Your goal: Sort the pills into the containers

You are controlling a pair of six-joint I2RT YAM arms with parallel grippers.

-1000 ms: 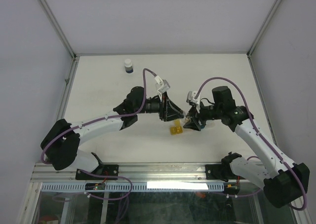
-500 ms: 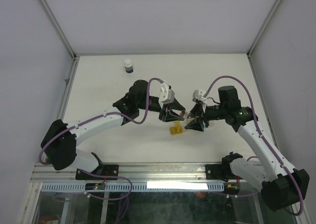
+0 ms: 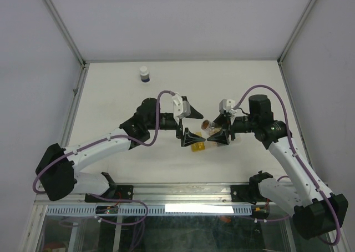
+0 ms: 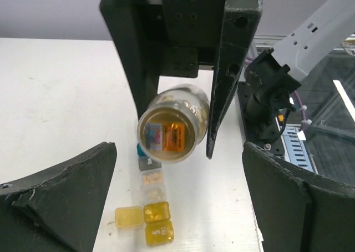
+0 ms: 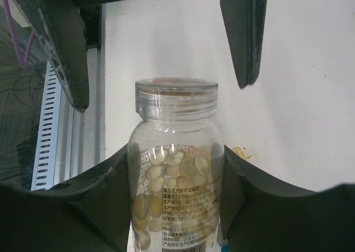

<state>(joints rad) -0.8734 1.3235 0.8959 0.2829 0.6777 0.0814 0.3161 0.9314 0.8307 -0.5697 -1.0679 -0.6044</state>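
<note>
My right gripper (image 5: 176,166) is shut on a clear bottle (image 5: 176,152) of pale yellow pills, held level above the table with its clear cap on. In the left wrist view the bottle (image 4: 173,131) points its cap end at the camera. My left gripper (image 4: 178,169) stands wide open facing it, its fingers (image 4: 66,191) apart from the cap. The containers (image 4: 155,210) lie in a short row on the table below: teal, clear boxes with pale pills (image 4: 152,179), then yellow ones, one with its lid open. From above, both grippers meet over the containers (image 3: 197,146).
A small white bottle with a dark blue band (image 3: 144,74) stands at the far left of the table. Grey walls and metal frame rails enclose the white table (image 3: 249,85). The arm bases sit along the near edge.
My left gripper has opened wide, let go of the bottle's cap end and drawn back a little. The right gripper still grips the bottle and has risen slightly.
</note>
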